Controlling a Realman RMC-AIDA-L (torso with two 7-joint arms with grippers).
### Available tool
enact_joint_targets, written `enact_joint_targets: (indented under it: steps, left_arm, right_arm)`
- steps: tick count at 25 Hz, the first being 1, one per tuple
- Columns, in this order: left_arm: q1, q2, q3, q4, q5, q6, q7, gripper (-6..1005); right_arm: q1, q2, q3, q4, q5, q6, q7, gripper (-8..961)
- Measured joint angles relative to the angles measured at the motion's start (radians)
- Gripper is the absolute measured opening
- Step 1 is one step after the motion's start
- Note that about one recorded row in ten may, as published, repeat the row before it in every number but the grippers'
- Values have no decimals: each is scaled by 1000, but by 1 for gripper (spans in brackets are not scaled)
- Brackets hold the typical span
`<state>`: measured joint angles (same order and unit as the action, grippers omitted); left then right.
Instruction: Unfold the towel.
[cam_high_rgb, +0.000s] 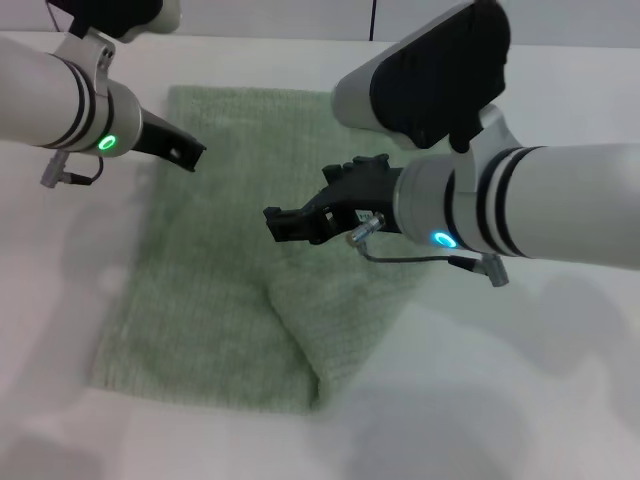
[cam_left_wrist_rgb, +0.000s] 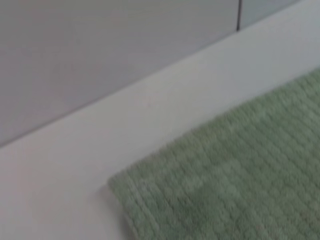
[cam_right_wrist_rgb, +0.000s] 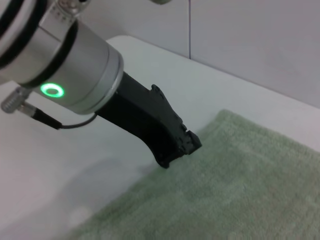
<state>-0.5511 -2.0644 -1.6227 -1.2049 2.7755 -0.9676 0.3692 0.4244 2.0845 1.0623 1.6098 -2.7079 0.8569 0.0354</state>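
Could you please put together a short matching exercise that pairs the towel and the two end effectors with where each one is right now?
Things:
1. towel
2. left end effector
3. right end effector

Places:
A. above the middle of the cloth
B. spread on the white table, one corner folded over
C. by the cloth's far left edge

Pairs: 1-B, 2-C, 3-A

Left tool (cam_right_wrist_rgb: 176, 150), perhaps above towel (cam_right_wrist_rgb: 240, 190)

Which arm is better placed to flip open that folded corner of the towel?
The right, probably. Its tool hangs over the middle of the towel, just above the folded-over flap at the near right. The left tool sits over the towel's far left edge, well away from the fold.
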Motion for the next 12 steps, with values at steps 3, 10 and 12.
enact_joint_targets:
  steps: [3, 10, 12]
  left_arm:
    - [-11, -1, 2, 41, 0, 3, 0, -2]
    - [-39, 0, -1, 111, -1, 13, 1, -2]
    - [-44, 0, -1, 119, -1, 13, 1, -2]
  right_arm:
    - [33, 2, -13, -65, 2, -39, 4, 803]
    - [97, 3, -59, -147, 9, -73, 34, 800]
    - [111, 3, -74, -161, 28, -76, 38, 799]
